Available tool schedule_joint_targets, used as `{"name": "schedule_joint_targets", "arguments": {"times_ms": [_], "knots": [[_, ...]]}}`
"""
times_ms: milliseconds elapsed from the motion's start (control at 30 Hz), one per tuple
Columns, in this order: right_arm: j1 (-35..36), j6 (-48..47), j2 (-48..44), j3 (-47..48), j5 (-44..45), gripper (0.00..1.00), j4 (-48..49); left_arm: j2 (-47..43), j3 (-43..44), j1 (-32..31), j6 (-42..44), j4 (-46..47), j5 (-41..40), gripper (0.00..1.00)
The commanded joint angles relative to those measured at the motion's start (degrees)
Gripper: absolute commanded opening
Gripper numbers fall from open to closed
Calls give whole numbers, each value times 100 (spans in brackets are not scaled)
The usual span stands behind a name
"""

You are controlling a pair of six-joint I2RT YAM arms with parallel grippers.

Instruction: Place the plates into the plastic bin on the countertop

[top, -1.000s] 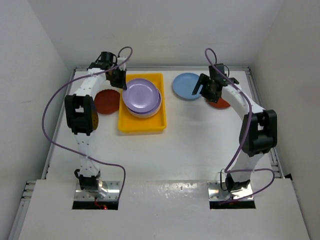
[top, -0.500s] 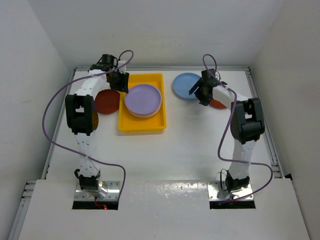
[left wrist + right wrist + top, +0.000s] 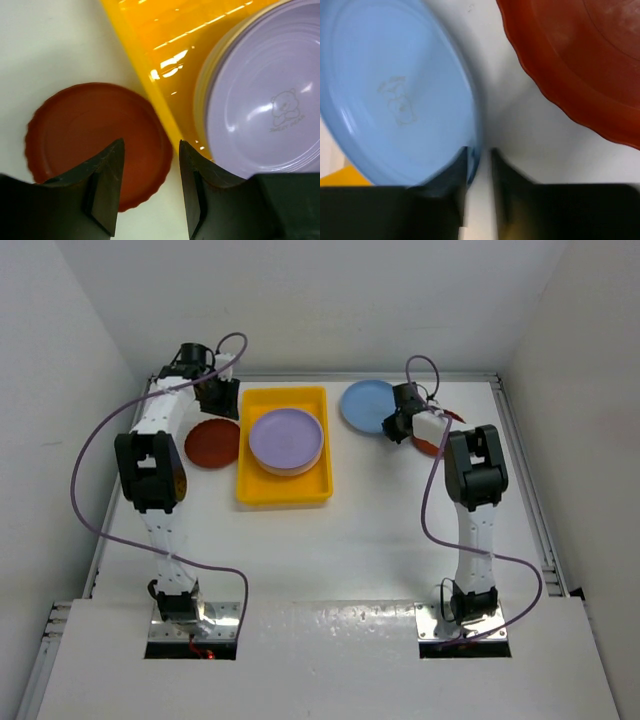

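Observation:
The yellow plastic bin (image 3: 283,496) lies on the white countertop (image 3: 380,530) with a lilac plate (image 3: 286,436) flat on top of a small stack inside it. My left gripper (image 3: 222,400) hovers open beside the bin's left rim, over a dark red plate (image 3: 212,443). In the left wrist view my left gripper (image 3: 151,145) has nothing between its fingers, with the dark red plate (image 3: 75,135) and the bin (image 3: 165,45) below. My right gripper (image 3: 392,422) is shut on the right rim of the light blue plate (image 3: 365,405). In the right wrist view my right gripper (image 3: 479,150) pinches that plate (image 3: 395,90).
A second dark red plate (image 3: 437,445) lies right of the blue one, partly under my right arm, and shows as (image 3: 580,65) in the right wrist view. White walls close in the back and sides. Metal rails (image 3: 530,500) run along the countertop edges.
My left gripper opened and let go of the lilac plate, which now lies flat in the bin, then drew back to the left. My right gripper came down and closed on the blue plate's rim.

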Motion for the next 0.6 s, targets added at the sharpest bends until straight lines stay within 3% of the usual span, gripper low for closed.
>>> {"name": "schedule_joint_targets", "arguments": {"times_ms": [0,67,433,567], "knots": [[46,505,234,28,188,11,-41,-411,146,330,19,37,112,50],[2,794,242,28,240,0,-129,-411,146,479,19,37,182,50],[-121,183,-1004,-253,539,0,1214,-411,199,1096,-139,37,305,51],[-60,-319,-1436,-96,50,0,1654,-411,199,1403,-200,37,305,51]]}}
